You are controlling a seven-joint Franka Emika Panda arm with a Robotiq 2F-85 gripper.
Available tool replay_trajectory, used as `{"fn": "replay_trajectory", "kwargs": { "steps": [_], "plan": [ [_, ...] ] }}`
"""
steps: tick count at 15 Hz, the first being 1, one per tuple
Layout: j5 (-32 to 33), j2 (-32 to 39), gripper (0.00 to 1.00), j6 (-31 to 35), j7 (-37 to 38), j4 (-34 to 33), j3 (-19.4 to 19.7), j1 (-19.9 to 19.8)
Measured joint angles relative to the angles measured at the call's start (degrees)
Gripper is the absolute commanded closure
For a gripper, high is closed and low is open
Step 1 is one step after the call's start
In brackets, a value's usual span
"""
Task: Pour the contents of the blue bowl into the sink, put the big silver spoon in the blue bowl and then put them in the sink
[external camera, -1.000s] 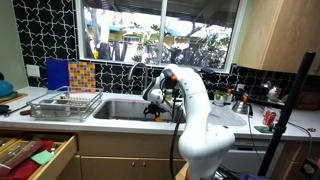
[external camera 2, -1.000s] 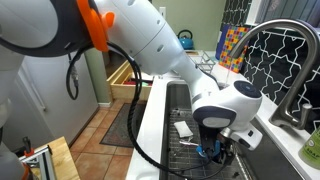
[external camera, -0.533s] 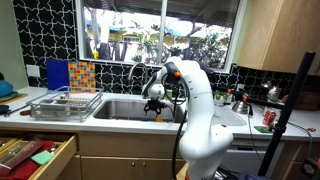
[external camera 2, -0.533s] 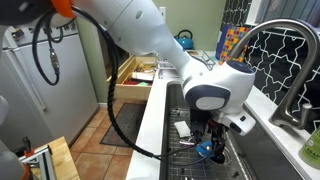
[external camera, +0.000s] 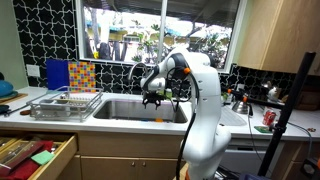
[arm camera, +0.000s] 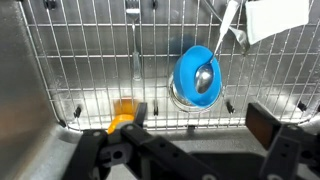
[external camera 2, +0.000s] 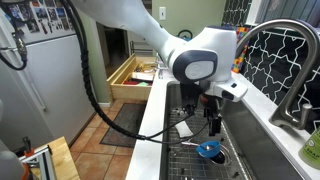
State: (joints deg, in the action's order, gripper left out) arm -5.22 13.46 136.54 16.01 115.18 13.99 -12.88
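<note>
The blue bowl (arm camera: 197, 73) sits on the wire rack (arm camera: 90, 70) at the bottom of the sink, with the big silver spoon (arm camera: 204, 78) lying in it. It also shows in an exterior view (external camera 2: 209, 150). My gripper (arm camera: 195, 125) is open and empty, raised above the sink and apart from the bowl. It shows in both exterior views (external camera: 152, 97) (external camera 2: 213, 118).
An orange object (arm camera: 123, 108) lies on the rack beside the bowl. A white card (arm camera: 275, 18) and a white utensil (arm camera: 228, 25) lie further along the sink. The faucet (external camera 2: 285, 45) arches over the basin. A dish rack (external camera: 65, 103) stands on the counter. A drawer (external camera: 35, 155) is open.
My gripper has risen out of the sink, away from the blue bowl, which stays on the rack with the spoon in it. The arm has swung upward.
</note>
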Motion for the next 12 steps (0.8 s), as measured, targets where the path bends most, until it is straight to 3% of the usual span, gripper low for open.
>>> {"fn": "replay_trajectory", "kwargs": {
  "steps": [5, 12],
  "plan": [
    [6.1, -5.0, 0.0, -2.0, 0.2, 1.1, 0.1, 0.7],
    [8.0, -8.5, 0.0, -5.0, 0.0, 1.0, 0.5, 0.3]
  ]
}}
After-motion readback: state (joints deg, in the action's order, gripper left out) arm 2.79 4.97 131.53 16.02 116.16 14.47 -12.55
